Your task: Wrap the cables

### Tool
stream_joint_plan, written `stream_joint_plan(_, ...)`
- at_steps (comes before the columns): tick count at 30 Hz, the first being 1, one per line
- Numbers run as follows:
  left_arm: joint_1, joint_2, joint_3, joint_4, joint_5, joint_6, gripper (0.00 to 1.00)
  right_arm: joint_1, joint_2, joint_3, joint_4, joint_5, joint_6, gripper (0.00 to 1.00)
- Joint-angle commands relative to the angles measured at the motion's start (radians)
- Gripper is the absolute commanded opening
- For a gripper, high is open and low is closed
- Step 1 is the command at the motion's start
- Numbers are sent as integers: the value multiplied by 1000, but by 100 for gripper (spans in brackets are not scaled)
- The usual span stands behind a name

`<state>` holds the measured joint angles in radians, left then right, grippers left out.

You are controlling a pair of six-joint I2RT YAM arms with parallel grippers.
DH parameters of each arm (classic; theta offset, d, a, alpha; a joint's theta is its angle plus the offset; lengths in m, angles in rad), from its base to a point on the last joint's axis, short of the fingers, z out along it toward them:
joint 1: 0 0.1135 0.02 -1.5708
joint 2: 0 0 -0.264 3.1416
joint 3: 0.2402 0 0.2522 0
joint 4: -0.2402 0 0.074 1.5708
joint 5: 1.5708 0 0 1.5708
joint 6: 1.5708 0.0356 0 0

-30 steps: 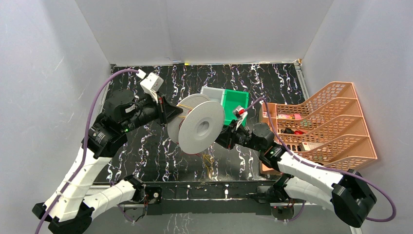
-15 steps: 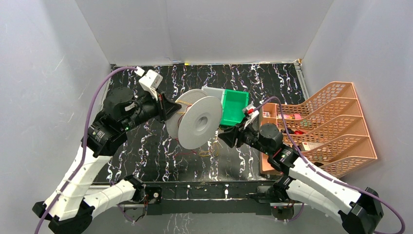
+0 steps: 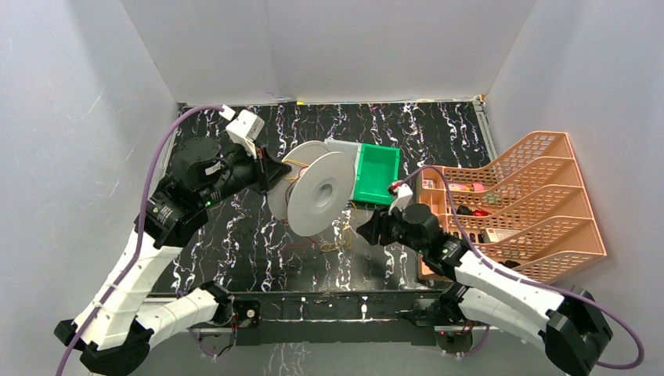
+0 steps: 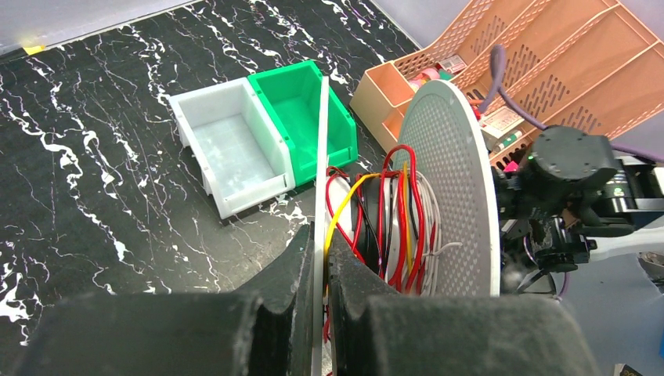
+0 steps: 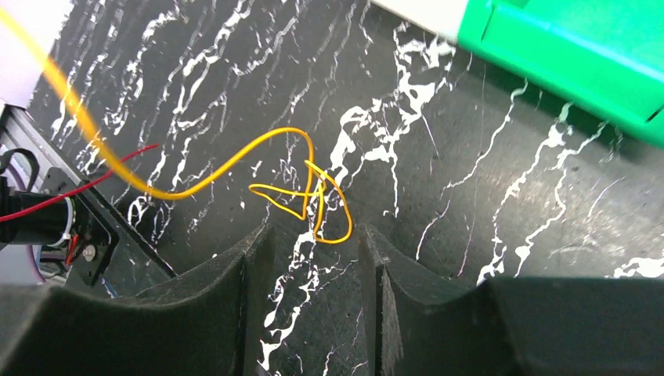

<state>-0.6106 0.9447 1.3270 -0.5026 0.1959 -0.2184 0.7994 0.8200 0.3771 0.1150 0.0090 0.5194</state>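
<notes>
two cables trail down from the edge-up spool, rim clamped in left jaws; right jaws open.

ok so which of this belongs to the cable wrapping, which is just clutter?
In the job: spool, held at its rim by the left gripper; yellow and red wires; right gripper, open over the loose yellow loop.
Clutter: green bin, grey bin, orange file tray.

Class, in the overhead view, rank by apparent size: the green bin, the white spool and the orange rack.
1. orange rack
2. white spool, held up nearer the camera, so perhaps flattered
3. green bin
</notes>
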Motion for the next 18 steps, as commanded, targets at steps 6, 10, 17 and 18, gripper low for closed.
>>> stream_joint_plan(6,3,-19,61,67,-12,-7,0,-3,206,-18,214,-57,112,48)
stream_joint_plan(10,3,-15,56,65,-21,-6,0,-2,279,-17,282,-87,134,48)
stream_joint_plan(17,3,-18,50,66,-30,-10,0,0,349,-9,307,-89,154,46)
stream_joint_plan(18,3,-18,51,66,-29,-10,0,0,355,-10,311,-86,156,46)
